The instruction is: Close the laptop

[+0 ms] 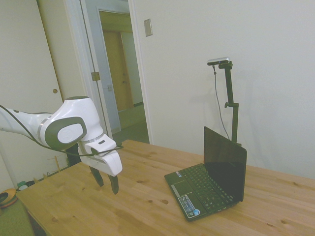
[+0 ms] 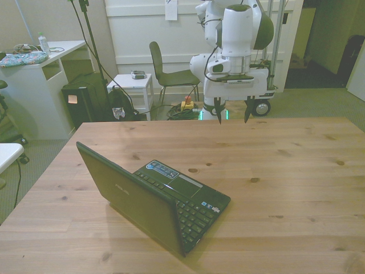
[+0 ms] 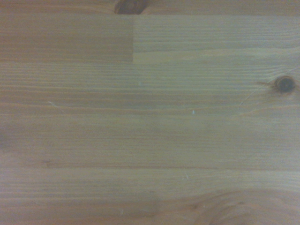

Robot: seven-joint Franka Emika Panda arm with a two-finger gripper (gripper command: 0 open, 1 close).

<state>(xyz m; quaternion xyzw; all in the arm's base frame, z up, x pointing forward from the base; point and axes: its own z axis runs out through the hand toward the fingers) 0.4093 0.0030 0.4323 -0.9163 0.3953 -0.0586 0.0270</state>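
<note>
Glossy black laptop [image 2: 157, 200] stands open on knotty wooden table [image 2: 296, 188]

Three cameras, one shared wooden table

The side view stands off one table [image 1: 74, 201] corner, looking across at a white wall; the front view faces the arm from across the table [image 2: 296, 171]. Both take in the open laptop [image 1: 209, 184] [image 2: 157, 200]. The wrist view looks straight down, close, at bare planks [image 3: 150, 122].
</note>
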